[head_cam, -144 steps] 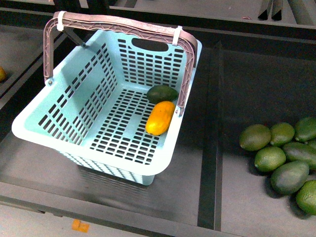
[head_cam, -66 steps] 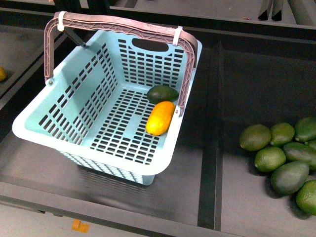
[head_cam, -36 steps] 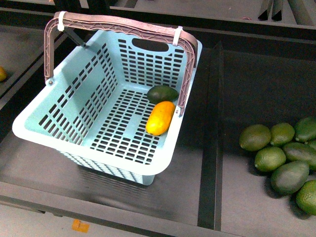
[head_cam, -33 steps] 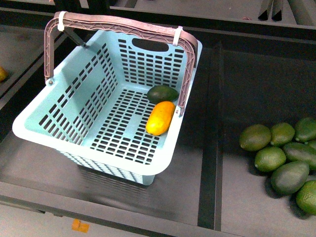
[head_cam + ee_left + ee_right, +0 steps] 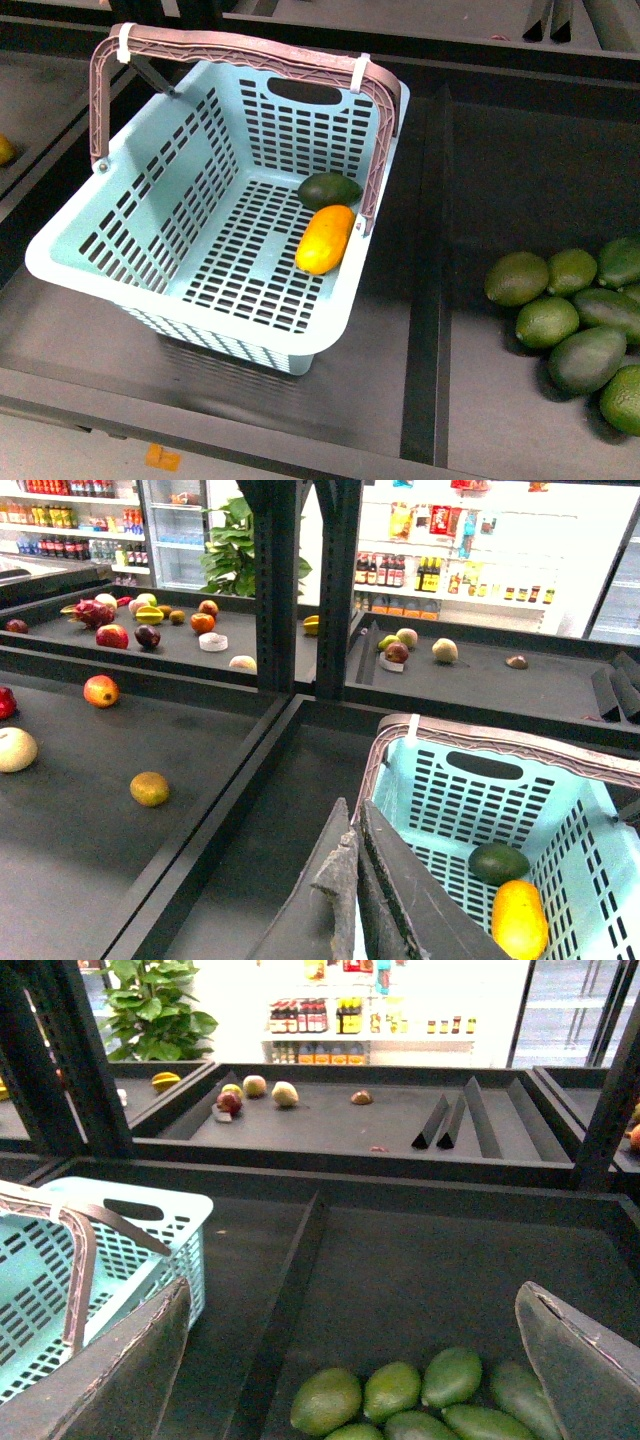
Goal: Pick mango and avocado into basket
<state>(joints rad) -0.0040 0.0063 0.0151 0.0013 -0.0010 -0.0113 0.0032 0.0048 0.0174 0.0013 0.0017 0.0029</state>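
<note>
Neither tool is showing in the front view; on its own wrist camera the left tool (image 5: pixel 355 880) is sitting with its dark fingers pressed together, narrow and holding nothing, while the right tool (image 5: pixel 360 1360) is standing wide, its two fingers far apart at the frame's edges and gripping nothing. Black shelf trays (image 5: pixel 520 180) with raised dividers are serving as the tabletop, and behind them a bright shop is showing, with stocked drink shelves (image 5: pixel 440 575) and a leafy plant (image 5: pixel 150 1005). On the middle tray the basket (image 5: pixel 120 265) is resting, light teal with slotted walls and a brown handle (image 5: pixel 240 45) tied on with white ties. Inside it one mango (image 5: pixel 324 239), smooth and orange-yellow, is lying against the basket's right wall, touching one avocado (image 5: pixel 328 189), dark green and oval, just behind it. In the tray to the right, seven green fruits (image 5: pixel 570 320) are lying clustered, partly cut off by the frame. Other assorted fruits (image 5: pixel 120 635) are lying scattered on farther trays.
</note>
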